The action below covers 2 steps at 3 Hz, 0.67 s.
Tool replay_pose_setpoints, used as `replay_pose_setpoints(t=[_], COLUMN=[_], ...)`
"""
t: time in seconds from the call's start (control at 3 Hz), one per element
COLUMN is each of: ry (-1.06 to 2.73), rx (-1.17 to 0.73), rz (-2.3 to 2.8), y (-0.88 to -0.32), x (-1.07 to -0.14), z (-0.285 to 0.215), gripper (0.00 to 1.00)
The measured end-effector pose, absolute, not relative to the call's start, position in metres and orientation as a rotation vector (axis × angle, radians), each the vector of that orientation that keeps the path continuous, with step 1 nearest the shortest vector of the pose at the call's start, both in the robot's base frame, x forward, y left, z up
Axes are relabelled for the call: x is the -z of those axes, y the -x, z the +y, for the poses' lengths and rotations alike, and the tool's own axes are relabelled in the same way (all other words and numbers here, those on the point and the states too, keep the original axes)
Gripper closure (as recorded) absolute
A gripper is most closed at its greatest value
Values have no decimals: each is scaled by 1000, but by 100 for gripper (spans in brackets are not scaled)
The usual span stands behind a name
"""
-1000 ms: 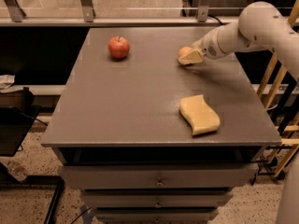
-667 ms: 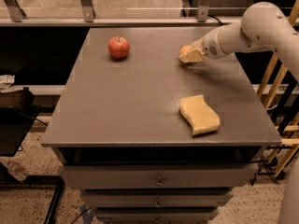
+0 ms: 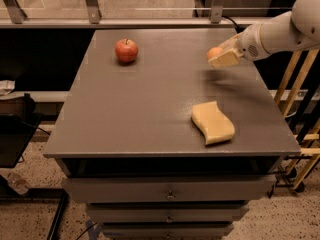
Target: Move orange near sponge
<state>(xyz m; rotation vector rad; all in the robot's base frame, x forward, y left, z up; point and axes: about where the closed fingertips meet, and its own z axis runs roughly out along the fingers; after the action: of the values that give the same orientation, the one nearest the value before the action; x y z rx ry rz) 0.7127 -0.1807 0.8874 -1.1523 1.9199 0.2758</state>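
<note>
Orange [image 3: 214,52] is pinched tight in the gripper [image 3: 223,58], up over the table's [image 3: 150,109] far right edge, sponge [image 3: 213,122] near front-right corner.

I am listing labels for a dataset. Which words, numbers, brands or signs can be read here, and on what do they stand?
None: no readable text, number, brand or sign shows anywhere.
The apple, sponge, table and drawers are plain.
The gripper, holding the orange above the table's far right part, bears no lettering either.
</note>
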Motion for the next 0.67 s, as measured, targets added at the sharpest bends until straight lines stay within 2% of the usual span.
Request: replay_pose_setpoints(t=[0.67], ry=[1243], rx=[-259], rz=[2011], y=[-622], x=[-904], z=[-231], gripper=[100])
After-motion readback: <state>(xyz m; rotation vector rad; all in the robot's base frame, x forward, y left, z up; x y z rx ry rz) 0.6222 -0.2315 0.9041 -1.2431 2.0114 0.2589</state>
